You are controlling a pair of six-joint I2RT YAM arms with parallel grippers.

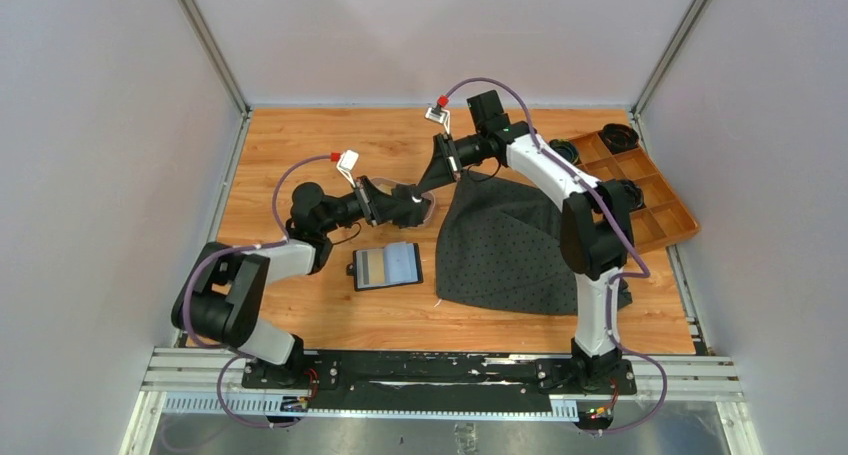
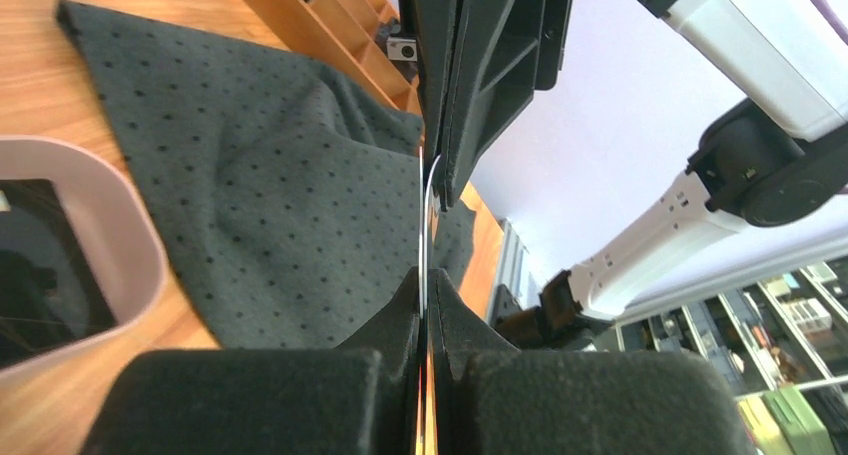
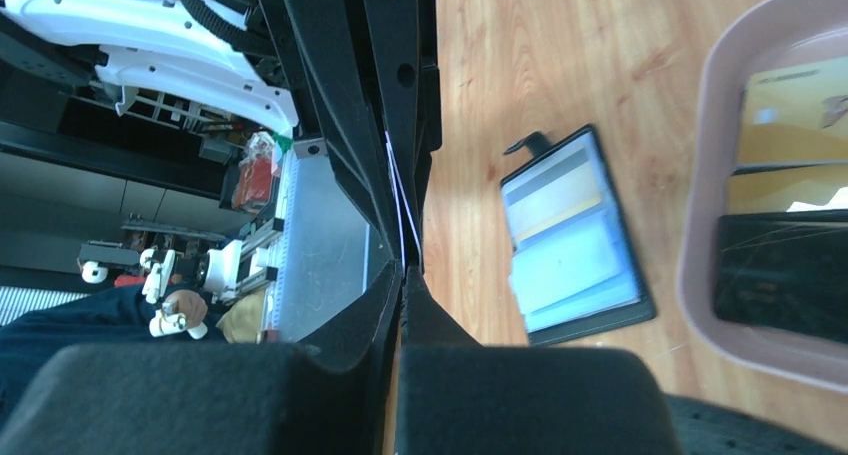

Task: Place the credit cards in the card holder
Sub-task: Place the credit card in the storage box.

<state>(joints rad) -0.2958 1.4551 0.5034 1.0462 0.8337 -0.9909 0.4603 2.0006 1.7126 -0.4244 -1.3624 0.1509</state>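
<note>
The black card holder lies open on the wood, a greyish-gold card and a pale blue card in its pockets; the right wrist view shows the card holder too. Above the pinkish tray, my left gripper and right gripper meet tip to tip. Both are shut on one credit card, seen only edge-on as a thin pale line. My left gripper pinches it from one end and the right gripper from the other end. In the tray lie a gold card and a black card.
A dark grey dotted cloth is spread right of the tray, under the right arm. An orange-brown compartmented box sits at the back right. White walls and metal rails bound the table.
</note>
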